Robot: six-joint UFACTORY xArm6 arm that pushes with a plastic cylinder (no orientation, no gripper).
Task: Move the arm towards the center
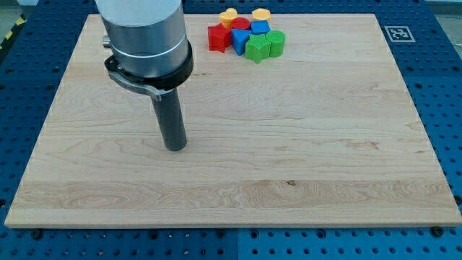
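Observation:
My dark rod comes down from a grey cylinder at the view's upper left, and my tip (175, 147) rests on the wooden board (303, 159), left of its middle. A cluster of blocks lies at the view's top centre, far up and to the right of my tip: two yellow blocks (229, 14) (260, 14), a red star-like block (218, 37), a red block (240, 24), two blue blocks (240, 40) (260, 27), a green star-like block (257, 48) and a green cylinder (275, 42). My tip touches none of them.
The board lies on a blue perforated table (440, 87). A fiducial marker (398, 33) is at the board's upper right corner.

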